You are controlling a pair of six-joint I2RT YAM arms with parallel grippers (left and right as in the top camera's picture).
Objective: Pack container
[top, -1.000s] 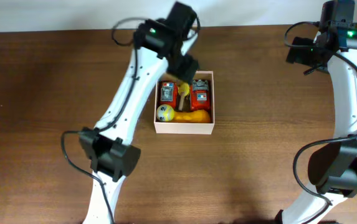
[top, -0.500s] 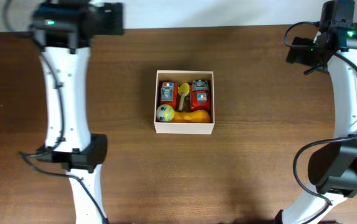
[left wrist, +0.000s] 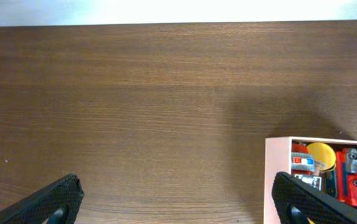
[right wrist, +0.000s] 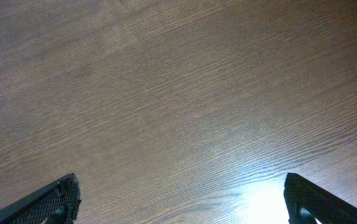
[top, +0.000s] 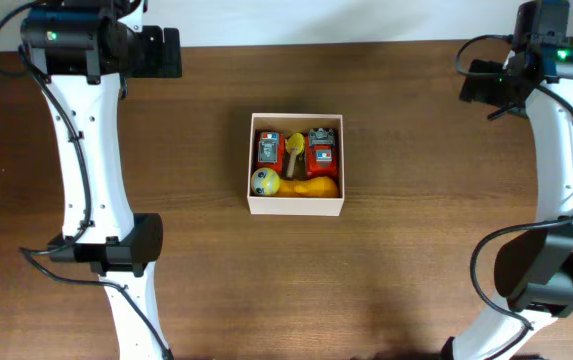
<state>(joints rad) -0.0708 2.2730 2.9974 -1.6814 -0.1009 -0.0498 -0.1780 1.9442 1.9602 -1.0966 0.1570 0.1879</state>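
Observation:
The container (top: 296,207), a square white-walled box, sits at the table's middle. It holds two red toys (top: 322,152), a yellow ball (top: 263,181) and an orange-yellow toy (top: 311,186). My left gripper (top: 171,52) is open and empty at the back left, well away from the box. In the left wrist view its fingers (left wrist: 178,205) frame bare wood, with the container's corner (left wrist: 276,180) at the lower right. My right gripper (top: 478,85) is open and empty at the back right. In the right wrist view (right wrist: 181,202) it is over bare wood.
The brown wooden table (top: 416,250) reaches a white wall at the back edge (top: 386,20). Both arm bases stand near the front edge, left (top: 116,250) and right (top: 536,270). A bright glare patch lies on the wood in the right wrist view (right wrist: 259,202).
My left arm has swung from over the container to the back left corner, empty and open. The toys stay in the box. The right arm has not moved.

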